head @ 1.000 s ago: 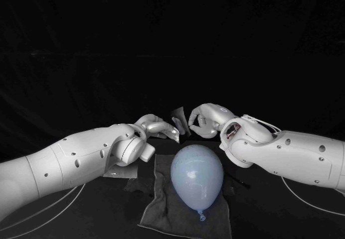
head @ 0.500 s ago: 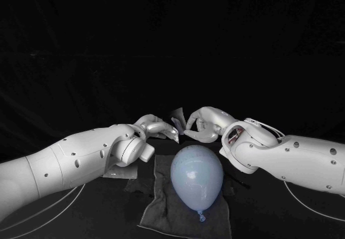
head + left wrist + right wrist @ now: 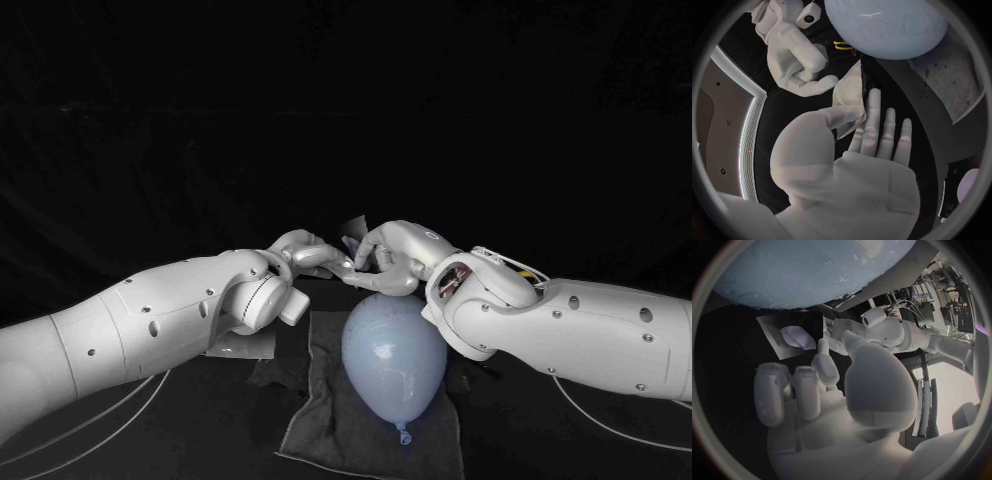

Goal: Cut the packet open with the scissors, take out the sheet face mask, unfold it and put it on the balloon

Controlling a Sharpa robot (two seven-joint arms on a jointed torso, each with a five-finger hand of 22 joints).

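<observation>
A pale blue balloon point(image 3: 392, 350) lies on a dark grey cloth point(image 3: 325, 425) in front of me. Just beyond its far end my two hands meet above the table. My left hand point(image 3: 315, 255) pinches a small flat packet with a lilac print between thumb and fingers. My right hand point(image 3: 392, 258) has come up against it, and its fingertips point(image 3: 831, 82) open at the packet's edge. In the head view the packet sticks up between the hands. The balloon point(image 3: 886, 22) and the right hand point(image 3: 798, 55) are also in the left wrist view.
Another flat silvery packet point(image 3: 238, 346) with a lilac print point(image 3: 795, 337) lies on the table left of the cloth, under my left forearm. A yellow loop point(image 3: 842, 46), perhaps the scissors' handle, lies by the balloon. The black table stretches away behind the hands.
My right hand has moved left and closed the gap to my left hand, reaching the packet. The left hand, balloon and cloth have stayed put.
</observation>
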